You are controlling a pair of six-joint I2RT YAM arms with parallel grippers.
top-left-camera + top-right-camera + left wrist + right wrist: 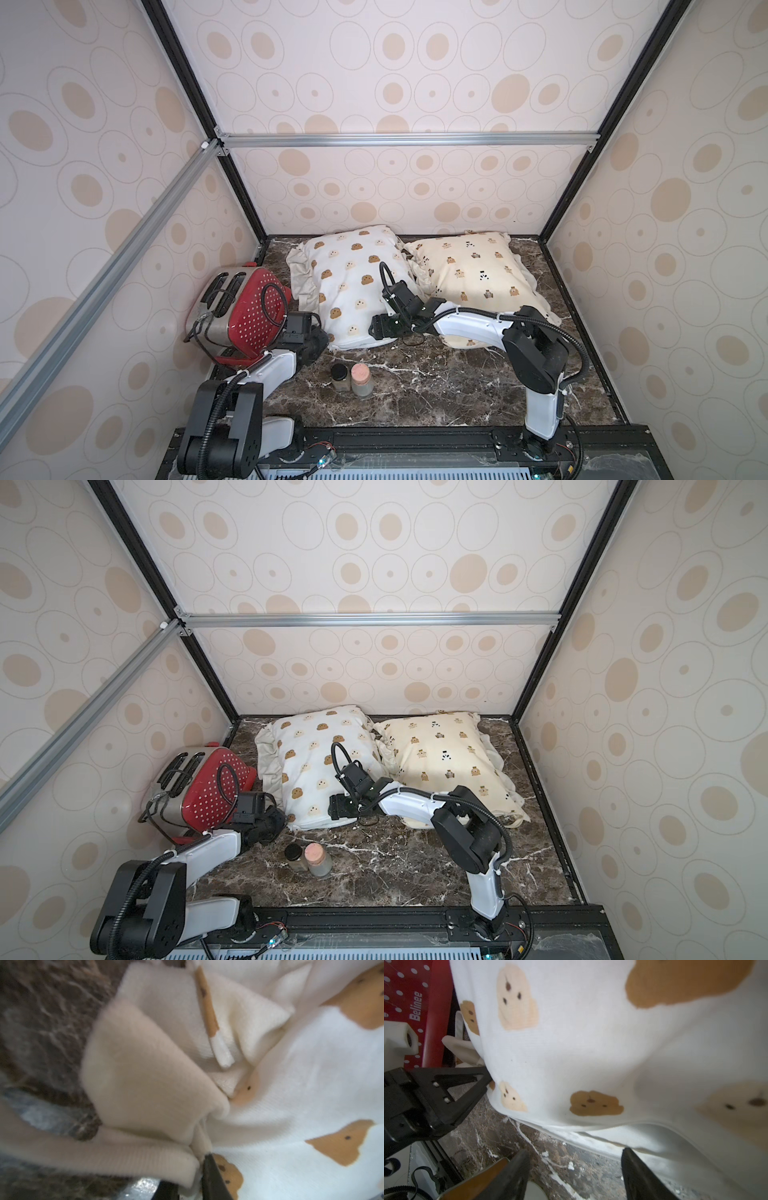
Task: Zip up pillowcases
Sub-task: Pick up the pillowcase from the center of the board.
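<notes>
The white pillowcase (pixel 353 282) with brown and cream bears lies at the back left of the marble table (pixel 457 386). The cream-yellow pillowcase (pixel 473 270) lies to its right, touching it. My left gripper (pixel 320 345) is at the white pillowcase's near left corner. In the left wrist view it (pixel 187 1172) is shut on the cream ruffle (pixel 145 1157) there. My right gripper (pixel 380 326) hovers at the same pillowcase's near edge. Its jaws (pixel 575 1165) stand open over bare marble, just short of the zipper seam (pixel 591 1132). The right forearm covers part of the cream-yellow pillowcase's near edge.
A red polka-dot toaster (pixel 237 311) leans against the left wall, close behind my left arm. Two small jars (pixel 340 376) (pixel 361 380) stand in front of the white pillowcase. A thin dark cable loop hangs from my right gripper. Walls enclose three sides.
</notes>
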